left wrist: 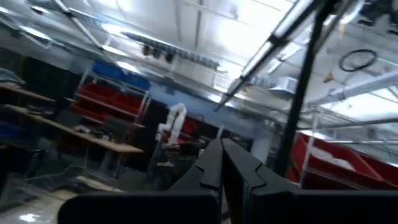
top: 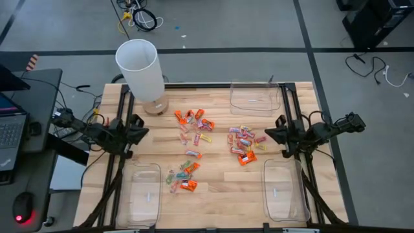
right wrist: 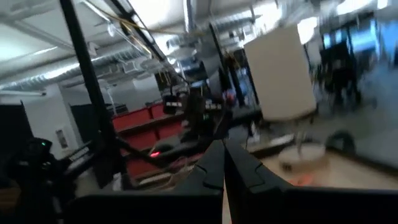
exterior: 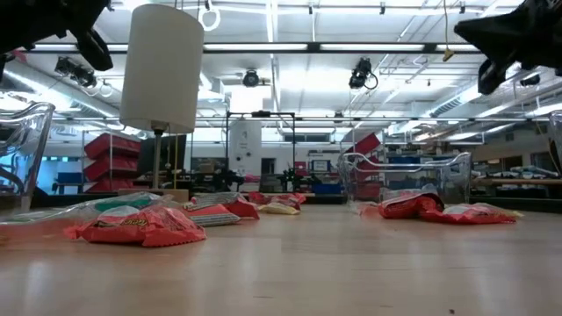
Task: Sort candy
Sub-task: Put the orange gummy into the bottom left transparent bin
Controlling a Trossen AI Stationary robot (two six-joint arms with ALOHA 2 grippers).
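Note:
The candy [top: 209, 139] lies loose on the wooden table [top: 220, 188] in several clusters: orange pieces [top: 191, 118] at the far middle, a mixed heap [top: 244, 144] right of centre, and green and orange pieces [top: 184, 176] nearer the front. In the low view the wrapped sweets [exterior: 140, 226] rest flat on the tabletop. My left gripper [top: 140, 128] is shut, raised at the table's left side, away from the candy. My right gripper [top: 274, 133] is shut, raised at the right side. Both wrist views show the fingertips [left wrist: 222, 163] [right wrist: 222, 163] together, pointing up past the table.
Clear plastic trays stand at the near left [top: 143, 194], near right [top: 283, 189] and far right [top: 255, 97]. A white lamp [top: 141, 72] stands at the far left of the table. A laptop [top: 10, 133] and a mouse sit on a side desk.

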